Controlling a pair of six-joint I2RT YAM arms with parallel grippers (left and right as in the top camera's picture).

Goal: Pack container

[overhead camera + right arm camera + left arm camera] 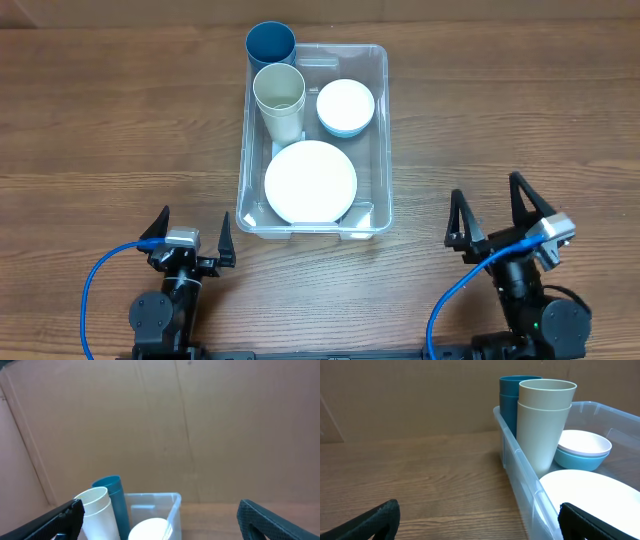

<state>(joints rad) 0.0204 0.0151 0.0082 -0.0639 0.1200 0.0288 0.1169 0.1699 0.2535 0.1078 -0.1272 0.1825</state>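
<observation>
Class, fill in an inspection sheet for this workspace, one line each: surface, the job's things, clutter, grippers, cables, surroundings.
Surface: wooden table.
Job's things: container holds white plate, stacked bowls, cream cups; blue cups at its far left corner.
Clutter: nothing seen.
Grippers: left gripper and right gripper open, empty, near side of the container.
Cables: blue cable on the left arm and right arm.
Surroundings: brown cardboard wall.

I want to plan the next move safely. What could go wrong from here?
1. The cream cups and blue cups stand much taller than the container rim, so a low pass across could tip them.
2. The bowls sit close beside the cream cups; reaching for them might bump those cups.
</observation>
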